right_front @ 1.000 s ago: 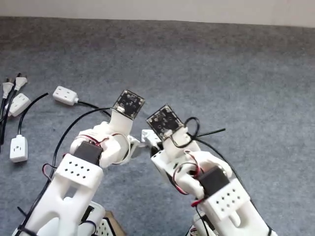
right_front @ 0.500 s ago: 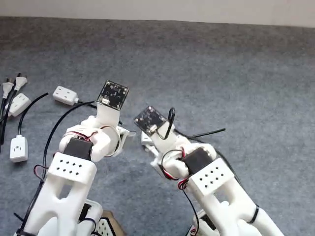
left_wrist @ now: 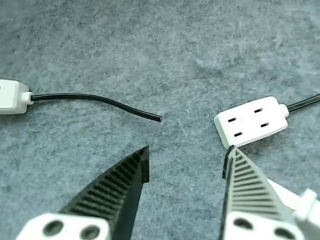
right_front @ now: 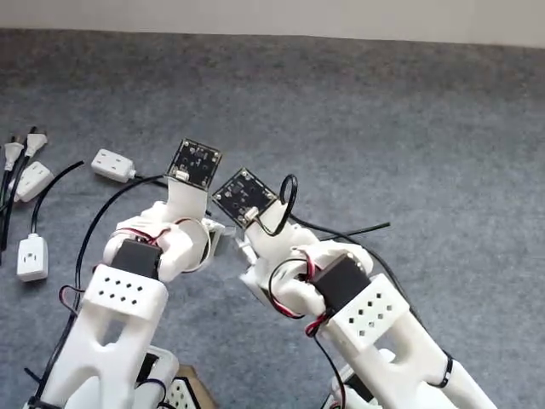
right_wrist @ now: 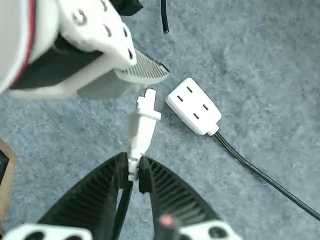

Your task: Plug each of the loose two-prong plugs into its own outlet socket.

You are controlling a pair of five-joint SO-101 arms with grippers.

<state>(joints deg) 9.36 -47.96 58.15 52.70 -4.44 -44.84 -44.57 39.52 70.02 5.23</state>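
Note:
In the right wrist view my right gripper (right_wrist: 132, 162) is shut on the tail of a white two-prong plug (right_wrist: 142, 125), whose prongs point toward the left arm's ribbed finger (right_wrist: 142, 70). A white outlet block (right_wrist: 194, 106) on a black cord lies on the carpet just beside the plug. In the left wrist view my left gripper (left_wrist: 188, 150) hangs open above the carpet. One of its fingertips is right at the same outlet block (left_wrist: 252, 122), and the held plug (left_wrist: 300, 202) shows at the edge. In the high view both arms meet mid-carpet.
Grey carpet all around. At the far left lie other white outlet blocks (right_front: 112, 164), (right_front: 32, 257), (right_front: 32, 181) and loose plugs (right_front: 13, 152) on black cords. A cut black cable end (left_wrist: 159, 118) lies in front of the left gripper.
The right arm has swung left with the plug, closing in on the left arm. The left arm shifted left earlier and has since held still.

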